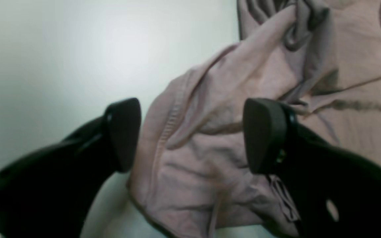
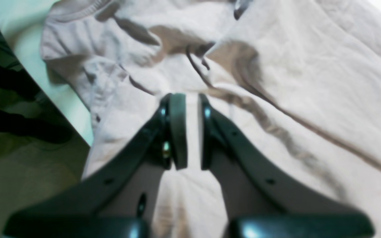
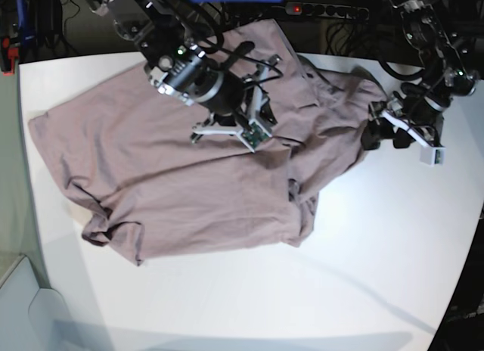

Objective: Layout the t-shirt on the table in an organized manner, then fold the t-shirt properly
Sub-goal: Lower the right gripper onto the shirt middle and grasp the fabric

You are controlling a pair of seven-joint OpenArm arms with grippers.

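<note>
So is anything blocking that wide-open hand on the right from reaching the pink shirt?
Nothing visible does. The left gripper hangs open right over a rumpled edge of the dusty mauve-pink cloth t-shirt, with only bare white tabletop beside it. Its black fingers straddle the fabric.

We see our left gripper point(image 1: 190, 135) with its two dark pads point(image 1: 265, 135) standing wide apart — nothing pinched between them. In the base view that arm reaches in from the far right corner, its wrist bent downward. Our right gripper point(image 2: 190, 132) has its pads nearly together, a narrow strip of the t-shirt point(image 2: 309, 82) showing in the slim gap — whether it is pinched we cannot tell. That arm stretches in from the far left, wrist angled down.
</note>
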